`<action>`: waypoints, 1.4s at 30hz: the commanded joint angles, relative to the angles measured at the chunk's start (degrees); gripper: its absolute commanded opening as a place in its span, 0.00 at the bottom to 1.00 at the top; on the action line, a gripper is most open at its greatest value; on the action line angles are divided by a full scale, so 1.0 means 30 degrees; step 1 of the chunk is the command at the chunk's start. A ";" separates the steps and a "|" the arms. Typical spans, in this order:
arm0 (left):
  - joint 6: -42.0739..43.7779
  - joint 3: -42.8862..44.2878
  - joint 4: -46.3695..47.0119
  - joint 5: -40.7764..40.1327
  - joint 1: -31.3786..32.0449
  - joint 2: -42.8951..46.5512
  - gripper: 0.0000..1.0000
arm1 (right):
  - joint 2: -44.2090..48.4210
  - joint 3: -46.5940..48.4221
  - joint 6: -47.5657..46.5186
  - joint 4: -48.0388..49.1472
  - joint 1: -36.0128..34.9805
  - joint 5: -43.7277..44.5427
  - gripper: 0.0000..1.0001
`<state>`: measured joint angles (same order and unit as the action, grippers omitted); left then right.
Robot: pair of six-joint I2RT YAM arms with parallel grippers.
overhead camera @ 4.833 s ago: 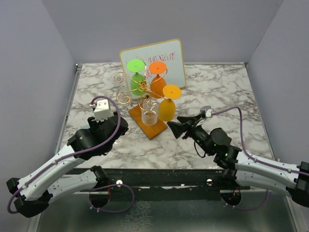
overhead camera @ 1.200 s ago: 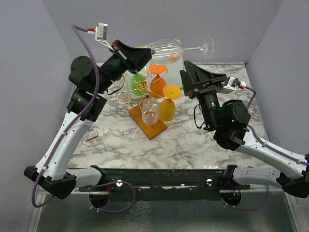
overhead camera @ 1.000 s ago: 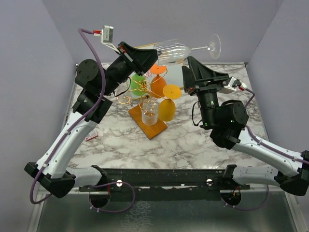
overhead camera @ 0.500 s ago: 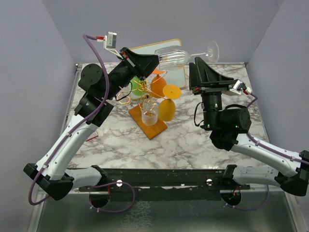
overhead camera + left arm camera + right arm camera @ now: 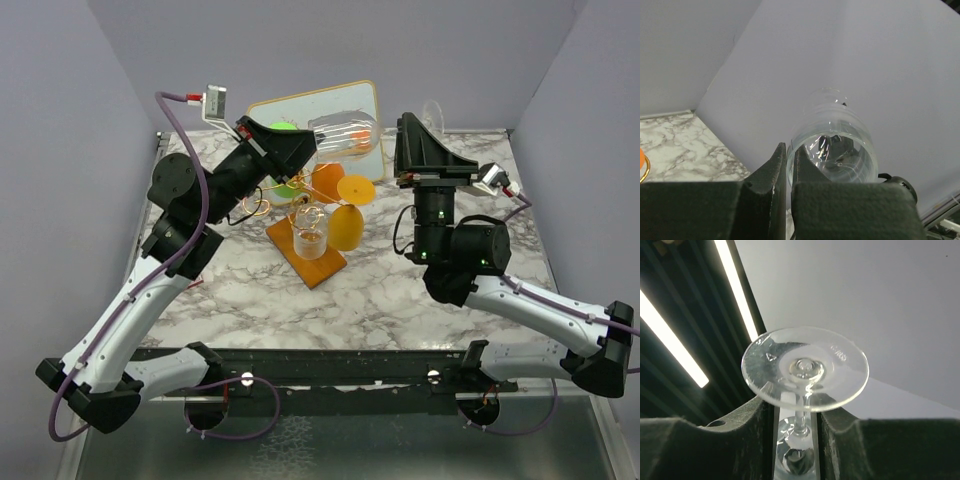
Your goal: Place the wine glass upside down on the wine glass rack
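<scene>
Wine glass, clear and stemmed, sideways above gold wire rack.
Long axis roughly level, foot past rack's right side; only in wrist views: left gripper pinched on rim, right gripper parted around stem.

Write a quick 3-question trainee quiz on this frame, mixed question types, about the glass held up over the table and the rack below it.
1. True or false: the clear wine glass held in the air lies roughly on its side.
2. Which part of it sits between the right fingers? A) bowl B) stem C) rim
3. Fill in: on the rack, the hanging glass nearest the right arm is ___ in colour.
Key: 1 true; 2 B; 3 yellow-orange.
</scene>
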<state>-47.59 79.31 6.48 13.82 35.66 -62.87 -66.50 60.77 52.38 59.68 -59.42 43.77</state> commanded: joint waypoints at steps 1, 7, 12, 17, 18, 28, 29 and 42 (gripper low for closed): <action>-0.1008 -0.0602 0.1085 0.0136 0.0067 0.1119 0.00 | -0.0713 0.0608 -0.2562 0.3163 -0.0043 0.0929 0.30; -0.1007 -0.1242 0.1050 0.0219 0.0067 0.1724 0.04 | -0.1072 0.0751 -0.3368 0.3703 -0.0057 0.0385 0.02; -0.0451 -0.2716 0.0943 -0.0188 0.0063 0.3135 0.43 | -0.0700 0.0328 -0.3974 0.3705 -0.0057 -0.0348 0.01; 0.1258 -0.4393 -0.0570 -0.0833 0.0067 0.5348 0.68 | 0.0072 -0.0070 -0.4505 0.2596 -0.0055 -0.1685 0.01; 0.1738 -0.4843 -0.1013 -0.0980 0.0063 0.5899 0.72 | 0.0226 -0.0046 -0.4887 0.2173 -0.0057 -0.2045 0.01; 0.7228 -0.4315 -0.6467 -0.1300 0.0066 0.9703 0.92 | 0.2478 -0.0269 -0.6506 -0.3813 -0.0057 -0.6368 0.01; 0.7552 -0.3862 -0.6782 -0.1184 0.0066 0.9784 0.93 | 0.2666 -0.0126 -0.6727 -0.4608 -0.0057 -0.6792 0.01; 0.5504 -0.0700 -0.7918 0.6129 0.0067 0.5654 0.97 | 0.1830 0.2564 -1.0804 -1.2318 -0.0057 -1.7728 0.01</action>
<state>-27.90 76.93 -14.46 22.20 35.73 -40.53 -59.20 64.58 24.43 28.69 -59.61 5.21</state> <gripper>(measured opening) 0.975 0.077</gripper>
